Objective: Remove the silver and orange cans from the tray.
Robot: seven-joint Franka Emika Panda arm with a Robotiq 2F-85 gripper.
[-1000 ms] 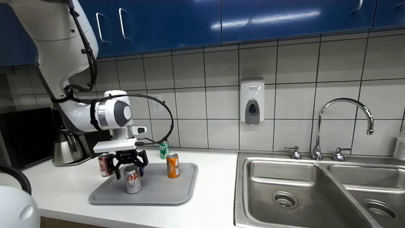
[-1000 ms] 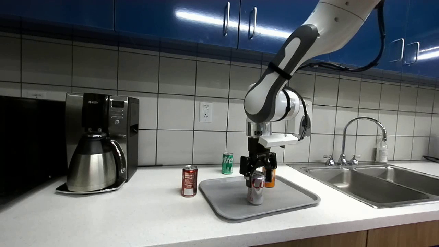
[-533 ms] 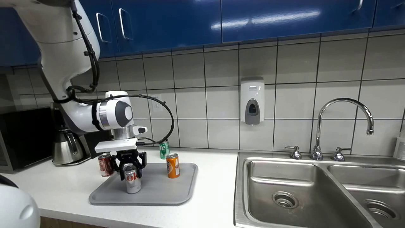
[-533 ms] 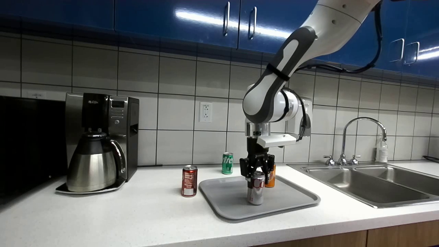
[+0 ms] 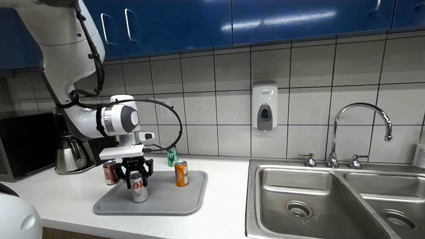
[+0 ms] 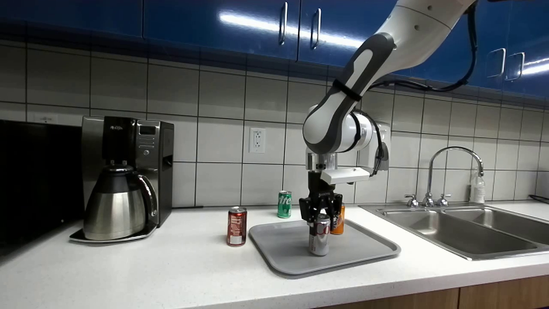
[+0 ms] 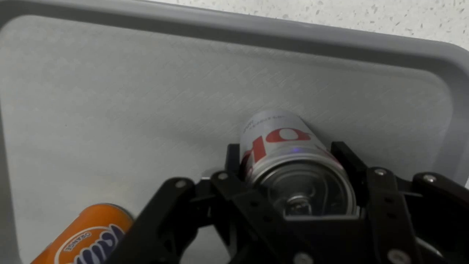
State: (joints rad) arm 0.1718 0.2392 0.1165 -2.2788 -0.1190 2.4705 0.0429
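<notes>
The silver can (image 5: pixel 140 195) stands on the grey tray (image 5: pixel 169 207), its upper part between the black fingers of my gripper (image 5: pixel 136 185). In the wrist view a finger lies against each side of the silver can (image 7: pixel 278 126), just below its lid, so the gripper is shut on it. An orange can (image 5: pixel 181 174) stands upright on the tray, behind the silver one and apart from the gripper. Part of the orange can (image 6: pixel 339 224) is hidden by the gripper in an exterior view, and the wrist view cuts it off at the lower left.
On the counter beside the tray stands a red can (image 6: pixel 237 227). A green can (image 6: pixel 284 204) is behind the tray, towards the tiled wall. A coffee maker with a steel jug (image 6: pixel 116 206) and a double sink (image 5: pixel 298 186) flank the tray on opposite sides.
My gripper's fingers have drawn together onto the silver can. The gripper has come down slightly around it. The silver can has barely shifted; the orange can stays put.
</notes>
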